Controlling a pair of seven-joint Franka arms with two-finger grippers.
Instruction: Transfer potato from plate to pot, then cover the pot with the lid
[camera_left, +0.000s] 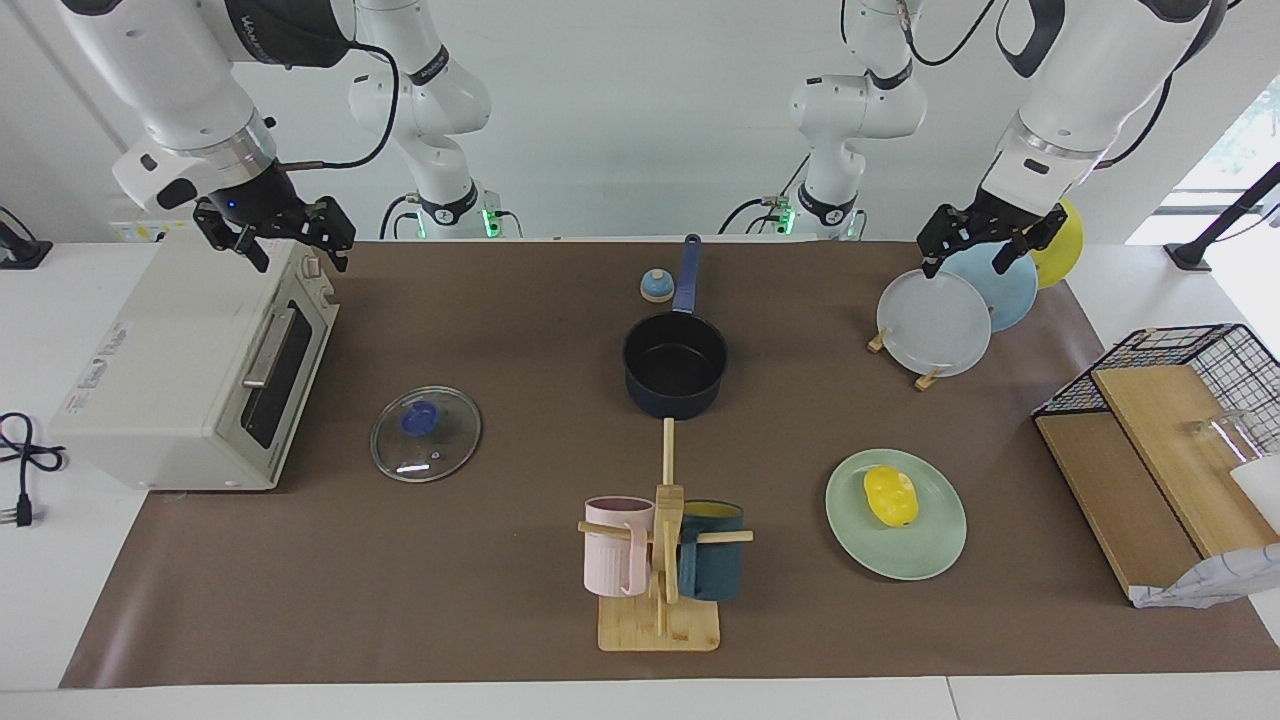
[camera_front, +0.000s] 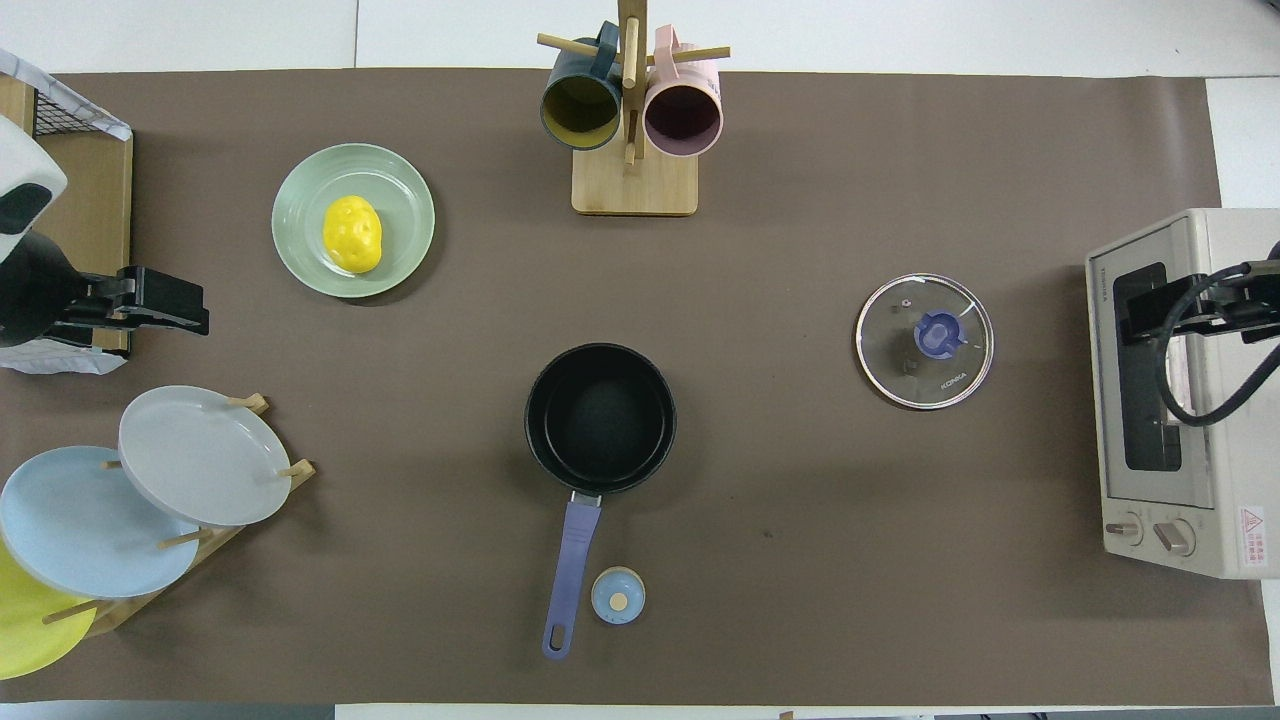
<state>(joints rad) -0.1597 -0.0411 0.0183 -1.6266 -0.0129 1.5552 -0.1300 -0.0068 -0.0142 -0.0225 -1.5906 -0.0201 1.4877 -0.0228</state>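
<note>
Bench (camera_left: 480, 600): open room between all items. Plate (camera_left: 925, 555), toward left arm's end, carries the potato (camera_left: 891, 495). Pot (camera_left: 675, 362) central, empty. Lid (camera_left: 426, 433) flat beside toaster oven (camera_left: 190, 370); likely fragile, grasp knob. Potato glossy, probably slippery; pinch across middle. Left gripper (camera_left: 978, 250) near plate rack, right gripper (camera_left: 290, 235) over oven; fingers spread, empty.

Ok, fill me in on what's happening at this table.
Nothing is being handled yet. The potato lies on the green plate, the pot stands empty mid-table, and the lid lies flat on the table near the toaster oven. The left gripper hangs open near the plate rack; the right gripper hangs open over the oven.
</note>
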